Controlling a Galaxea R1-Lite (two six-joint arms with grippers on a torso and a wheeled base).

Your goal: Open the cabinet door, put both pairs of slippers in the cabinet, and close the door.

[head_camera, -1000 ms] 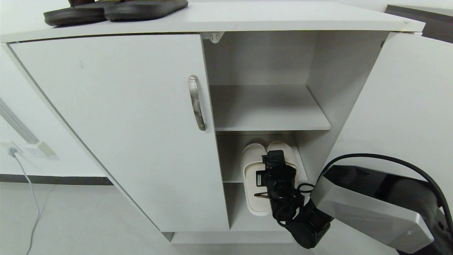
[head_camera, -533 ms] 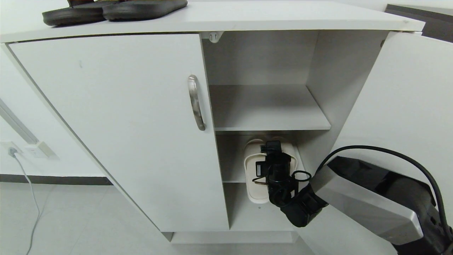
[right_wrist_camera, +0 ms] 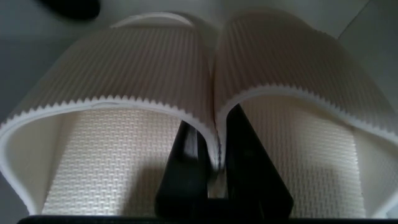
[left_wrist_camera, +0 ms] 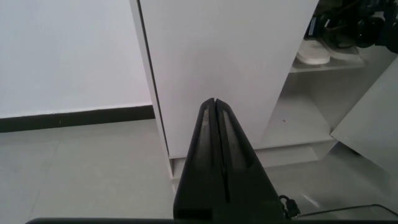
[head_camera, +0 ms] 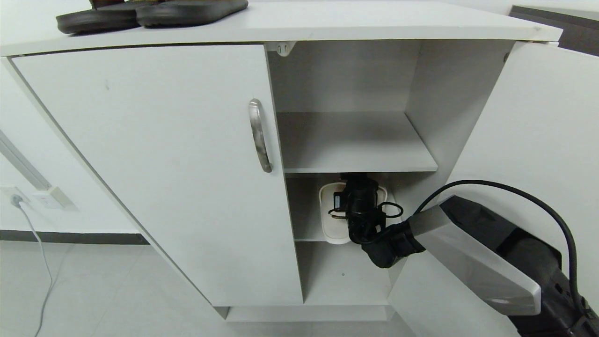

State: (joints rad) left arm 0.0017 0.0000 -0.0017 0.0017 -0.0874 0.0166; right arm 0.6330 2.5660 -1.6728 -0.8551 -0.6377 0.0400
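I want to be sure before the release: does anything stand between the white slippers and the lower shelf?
Nothing visible does. The right gripper holds the white slippers inside the cabinet at the lower shelf; the right door stands wide open.

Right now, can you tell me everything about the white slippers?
The white slippers are a cream pair, side by side, with ribbed straps, zigzag strap edges and bumpy insoles; they look like soft foam. They lie on the cabinet's lower shelf, toes pointing into the cabinet. The right gripper pinches the straps' two touching sides together.
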